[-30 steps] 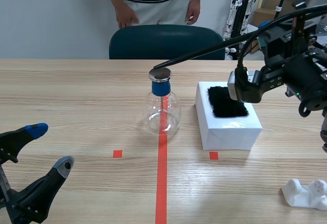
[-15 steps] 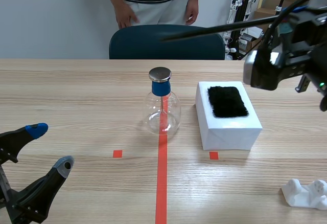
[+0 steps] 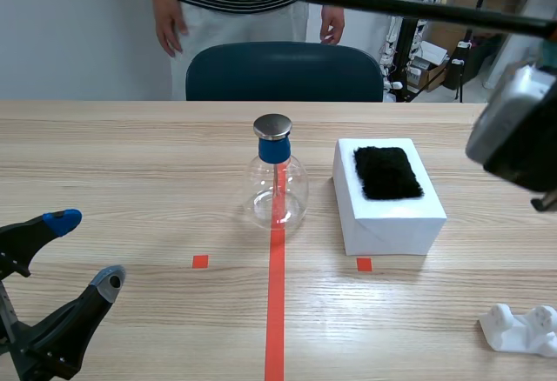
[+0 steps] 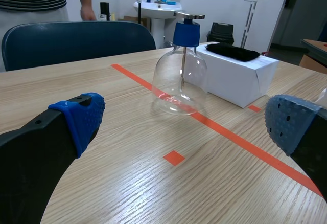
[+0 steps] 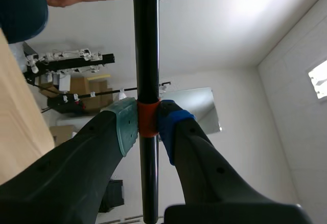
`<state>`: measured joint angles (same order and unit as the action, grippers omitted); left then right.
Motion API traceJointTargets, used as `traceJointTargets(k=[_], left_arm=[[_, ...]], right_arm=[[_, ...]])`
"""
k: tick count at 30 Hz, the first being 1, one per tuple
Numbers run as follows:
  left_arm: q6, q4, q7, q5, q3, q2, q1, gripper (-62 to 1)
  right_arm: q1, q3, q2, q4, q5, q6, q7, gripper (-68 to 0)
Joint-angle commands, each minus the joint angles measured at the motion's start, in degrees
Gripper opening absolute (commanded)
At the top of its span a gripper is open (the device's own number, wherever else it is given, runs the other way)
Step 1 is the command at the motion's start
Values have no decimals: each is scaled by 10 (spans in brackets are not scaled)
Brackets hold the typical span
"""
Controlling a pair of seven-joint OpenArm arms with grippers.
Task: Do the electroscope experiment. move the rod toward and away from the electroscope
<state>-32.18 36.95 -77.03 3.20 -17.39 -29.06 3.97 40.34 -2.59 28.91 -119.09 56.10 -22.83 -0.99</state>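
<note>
Your right gripper (image 5: pixel 147 124) is clamped on the rod (image 5: pixel 146 40) at its orange band. The rod hangs well above the electroscope (image 3: pixel 277 177), apart from its metal cap (image 3: pixel 272 125). Your left gripper (image 4: pixel 182 123) has its fingers spread wide, low over the table on the robot's side of the electroscope.

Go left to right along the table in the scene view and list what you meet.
Left end effector → electroscope flask → white box → white moulded piece.

Rod (image 3: pixel 392 4) high above electroscope (image 3: pixel 276 177), box (image 3: pixel 392 224) right of it, chair (image 3: pixel 283 72) behind
</note>
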Motion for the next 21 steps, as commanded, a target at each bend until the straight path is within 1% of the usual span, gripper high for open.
traceJointTargets(k=[1, 5, 7, 9, 14, 18, 21], left_arm=[[-2, 4, -12, -6, 4, -4, -2, 14], [-2, 4, -12, -6, 4, -4, -2, 14], [-2, 4, -12, -6, 4, -4, -2, 14], [-2, 4, -12, -6, 4, -4, -2, 14], [-2, 4, -12, -6, 4, -4, -2, 14], [-2, 4, -12, -6, 4, -4, -2, 14], [-2, 4, -12, -6, 4, -4, -2, 14]], right_arm=[[26, 0, -14, -2, 3, -21, 10, -675], [99, 0, -48, -2, -1, -57, 46, -675], [127, 0, -63, -2, -6, -67, 66, -675], [150, 0, -77, -2, -13, -68, 90, -675], [193, 0, -105, -2, -13, -68, 138, -675], [220, 0, -108, -2, -13, -67, 163, -676], [235, -2, -108, -2, -13, -67, 169, -676]])
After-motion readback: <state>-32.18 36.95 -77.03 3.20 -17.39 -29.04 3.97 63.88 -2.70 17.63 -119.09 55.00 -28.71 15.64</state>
